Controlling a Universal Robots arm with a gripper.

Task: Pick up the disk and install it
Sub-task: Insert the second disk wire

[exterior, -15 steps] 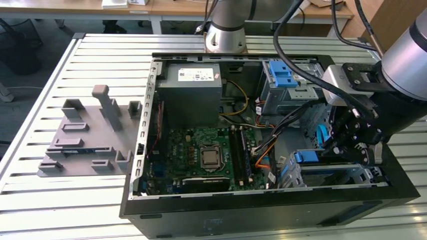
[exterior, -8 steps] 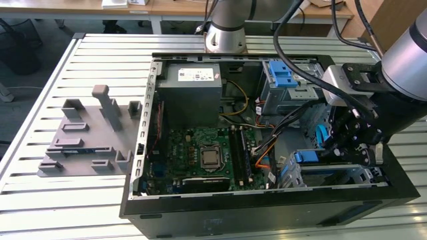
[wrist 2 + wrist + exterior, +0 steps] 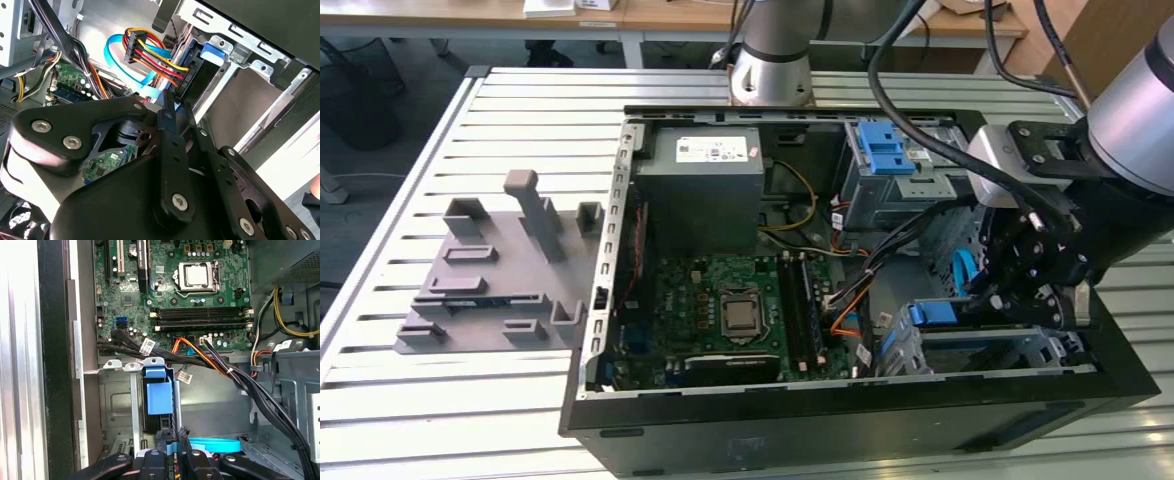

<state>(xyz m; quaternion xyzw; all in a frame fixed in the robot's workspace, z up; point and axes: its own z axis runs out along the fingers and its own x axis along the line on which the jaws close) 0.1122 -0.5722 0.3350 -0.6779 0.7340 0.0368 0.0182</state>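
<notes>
While the gripper (image 3: 1027, 285) hung over the disk (image 3: 159, 399) seated in its bay, fingers part open, nearby cables (image 3: 240, 377) risked snagging.

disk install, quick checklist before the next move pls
1. Disk in the drive cage: its blue rail sits between the cage's metal walls. Ok.
2. Disk fully seated: cannot tell.
3. Claw on target: right at the disk's near end, inside the case. Ok.
4. Black cable bundle: runs close along the cage's edge; contact cannot tell.
5. Grey stand: outside the case at the exterior view's left, away from the arm. Ok.
</notes>
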